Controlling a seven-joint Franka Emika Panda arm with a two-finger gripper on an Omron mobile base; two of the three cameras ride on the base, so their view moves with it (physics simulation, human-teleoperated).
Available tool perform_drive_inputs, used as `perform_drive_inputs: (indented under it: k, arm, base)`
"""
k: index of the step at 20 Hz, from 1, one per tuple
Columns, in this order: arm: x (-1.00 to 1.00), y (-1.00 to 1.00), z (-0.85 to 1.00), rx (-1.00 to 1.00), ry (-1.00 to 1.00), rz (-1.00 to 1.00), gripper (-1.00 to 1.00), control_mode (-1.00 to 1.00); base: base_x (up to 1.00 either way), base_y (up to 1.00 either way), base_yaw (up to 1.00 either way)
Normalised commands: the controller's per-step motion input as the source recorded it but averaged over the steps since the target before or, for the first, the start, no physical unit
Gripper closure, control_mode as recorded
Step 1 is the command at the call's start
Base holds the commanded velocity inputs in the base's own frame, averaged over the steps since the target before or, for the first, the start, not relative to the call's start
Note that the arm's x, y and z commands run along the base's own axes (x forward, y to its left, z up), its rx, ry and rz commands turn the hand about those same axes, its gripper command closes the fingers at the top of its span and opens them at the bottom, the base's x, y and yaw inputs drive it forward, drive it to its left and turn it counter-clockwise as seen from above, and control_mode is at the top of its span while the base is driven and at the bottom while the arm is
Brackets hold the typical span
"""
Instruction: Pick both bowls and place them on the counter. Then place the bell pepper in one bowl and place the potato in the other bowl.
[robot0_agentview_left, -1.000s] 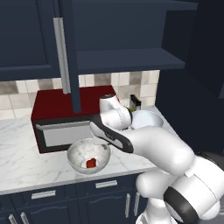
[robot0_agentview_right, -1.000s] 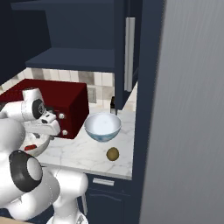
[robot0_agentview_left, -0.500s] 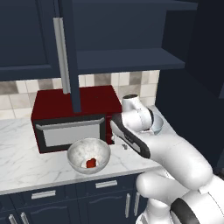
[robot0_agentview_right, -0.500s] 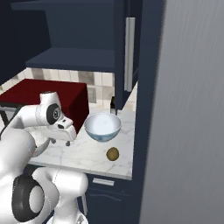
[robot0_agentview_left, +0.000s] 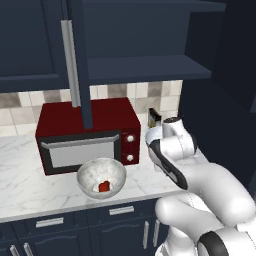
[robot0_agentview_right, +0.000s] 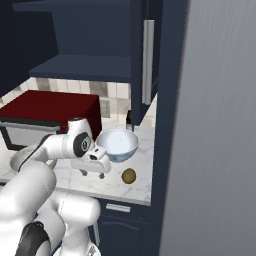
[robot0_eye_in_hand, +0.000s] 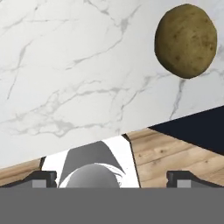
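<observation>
Gripper (robot0_agentview_right: 95, 172) hangs over the counter (robot0_eye_in_hand: 78, 74) w/ jaws spread wide & nothing between them; in hand view its tips sit at the bottom edge. From there the potato (robot0_eye_in_hand: 186, 40) lies at ~1 o'clock, apart from the tips, bare on the marble near the counter's front edge, roughly round w/ its slightly longer axis running 12–6. In right base view potato (robot0_agentview_right: 129, 175) is at 3 o'clock just beside the hand, blue-patterned bowl (robot0_agentview_right: 117, 144) just behind it; pepper (robot0_agentview_left: 103, 186) is in the marbled bowl (robot0_agentview_left: 101, 177).
</observation>
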Motion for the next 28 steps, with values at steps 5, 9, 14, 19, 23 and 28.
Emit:
perform_drive_inputs:
  k: [5, 9, 14, 19, 23, 28]
  arm:
    - [0.14, -0.61, 0.00, 0.00, -0.02, 0.04, -1.00, -1.00]
    - [0.20, -0.39, 0.04, 0.00, -0.03, 0.01, -1.00, -1.00]
    - [0.14, -0.35, -0.01, 0.00, -0.01, 0.00, -1.00, -1.00]
    - [0.44, -0.30, 0.00, 0.00, 0.01, 0.00, -1.00, -1.00]
    - [0.48, -0.22, -0.01, 0.00, 0.01, 0.00, -1.00, -1.00]
    - [0.31, -0.10, -0.13, 0.00, 0.01, 0.00, -1.00, -1.00]
  base:
    - [0.00, 0.00, 0.00]
    - [0.00, 0.00, 0.00]
    - [0.00, 0.00, 0.00]
    - [0.00, 0.00, 0.00]
    - [0.00, 0.00, 0.00]
    - [0.00, 0.00, 0.00]
